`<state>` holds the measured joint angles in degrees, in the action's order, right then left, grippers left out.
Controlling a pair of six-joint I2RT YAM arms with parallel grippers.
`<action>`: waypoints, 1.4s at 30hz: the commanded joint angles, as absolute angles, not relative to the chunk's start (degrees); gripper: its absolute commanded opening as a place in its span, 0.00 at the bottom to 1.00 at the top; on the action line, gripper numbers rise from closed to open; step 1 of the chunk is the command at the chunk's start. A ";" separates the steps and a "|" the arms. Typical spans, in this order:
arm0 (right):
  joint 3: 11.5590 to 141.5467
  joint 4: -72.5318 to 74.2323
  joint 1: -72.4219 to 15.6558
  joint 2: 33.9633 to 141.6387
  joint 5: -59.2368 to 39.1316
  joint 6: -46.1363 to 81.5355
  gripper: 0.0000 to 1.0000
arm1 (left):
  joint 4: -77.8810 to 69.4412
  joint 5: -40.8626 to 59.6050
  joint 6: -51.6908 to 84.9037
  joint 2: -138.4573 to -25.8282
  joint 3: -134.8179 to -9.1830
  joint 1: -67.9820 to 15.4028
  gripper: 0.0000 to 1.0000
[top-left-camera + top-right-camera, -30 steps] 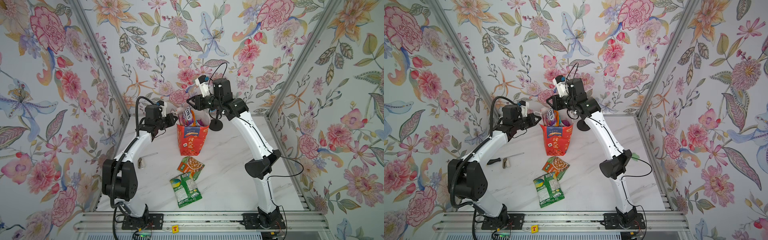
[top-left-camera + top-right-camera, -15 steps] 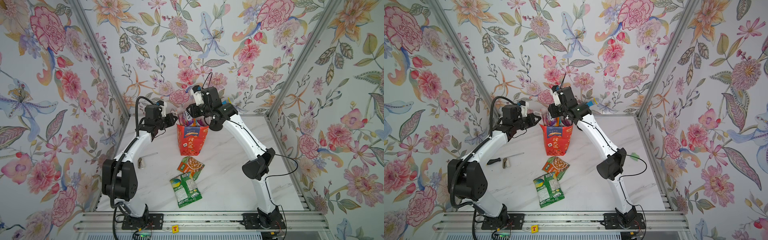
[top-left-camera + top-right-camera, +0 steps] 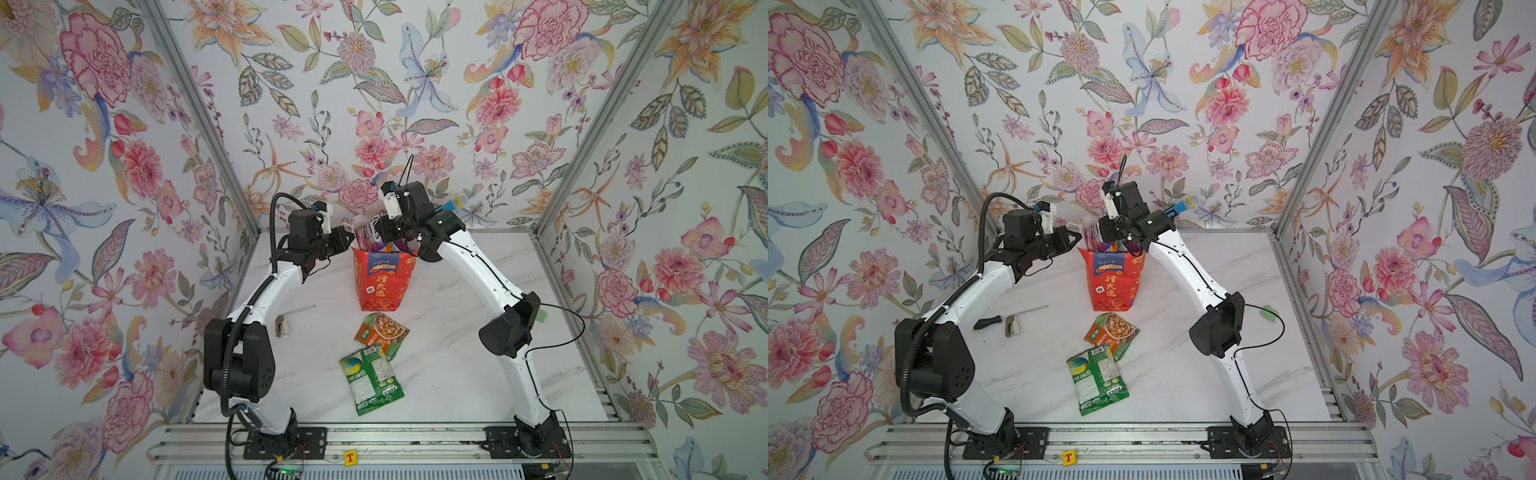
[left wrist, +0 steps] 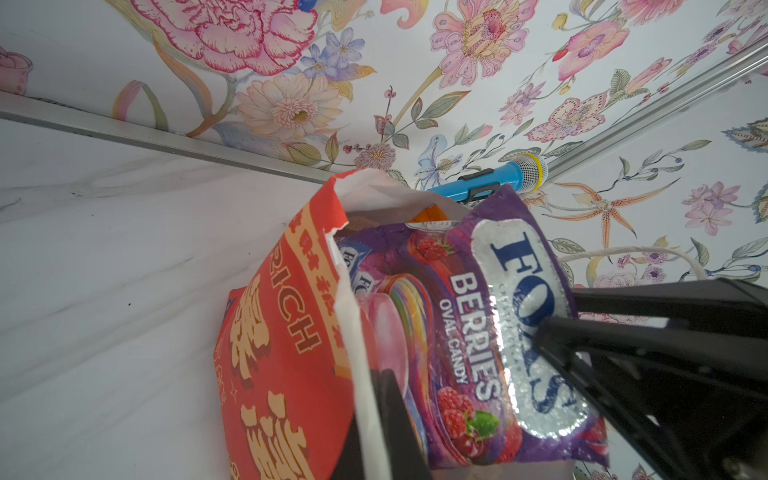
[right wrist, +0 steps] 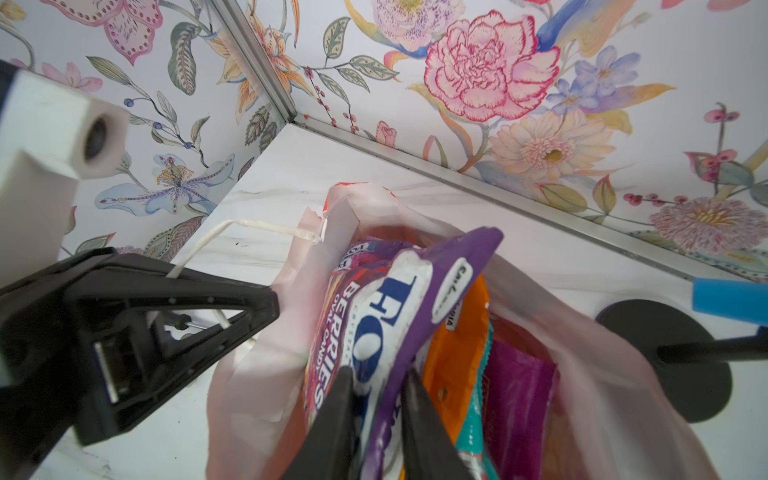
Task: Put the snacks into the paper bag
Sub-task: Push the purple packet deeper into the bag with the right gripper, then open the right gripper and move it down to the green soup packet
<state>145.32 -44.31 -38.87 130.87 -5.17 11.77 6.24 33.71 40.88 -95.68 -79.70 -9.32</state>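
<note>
Obs.: your paper bag (image 3: 384, 286) stands upright at the back middle of the table (image 3: 457, 374), mouth open, between the two arms in both top views. Your left gripper (image 3: 351, 238) is closed tight, pinching the bag's rim on its own side. In the left wrist view the white inner wall runs between its black fingers (image 4: 399, 424), and in the right wrist view a white cord handle (image 5: 249, 224) passes by it. Your right gripper (image 5: 376, 374) reaches into the mouth from the opposite side, jaws clamped narrow on the purple FOXS berries packet (image 5: 386, 299). That packet stands on edge, lower part inside the bag, top poking above the rim. Beside it inside: an orange packet (image 5: 457, 332), a teal packet (image 5: 473, 419) and a magenta packet (image 5: 519, 395). The same FOXS packet (image 4: 353, 266) lies against the wall you hold. Not bagged: the orange-green nut packet (image 3: 382, 332) lies flat just in front of the bag. The green packet (image 3: 372, 380) lies nearer the arm bases, its top edge touching the nut packet. Also noted: screwdriver (image 3: 1000, 319) by your left arm, blue toy microphone (image 4: 498, 176) and a black round stand base (image 5: 665, 361) behind the bag
</note>
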 commanded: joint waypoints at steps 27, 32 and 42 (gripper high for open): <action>149.81 -45.07 -40.92 133.62 -9.86 11.48 0.35 | 6.58 32.96 40.51 -93.16 -80.48 -8.46 0.00; 150.36 -44.88 -40.81 130.79 -10.46 12.47 0.43 | 6.49 32.87 40.36 -92.90 -80.75 -8.44 0.00; 136.57 -44.87 -41.33 117.13 -7.37 12.46 0.49 | 13.09 27.55 36.17 -93.38 -83.15 -8.52 0.00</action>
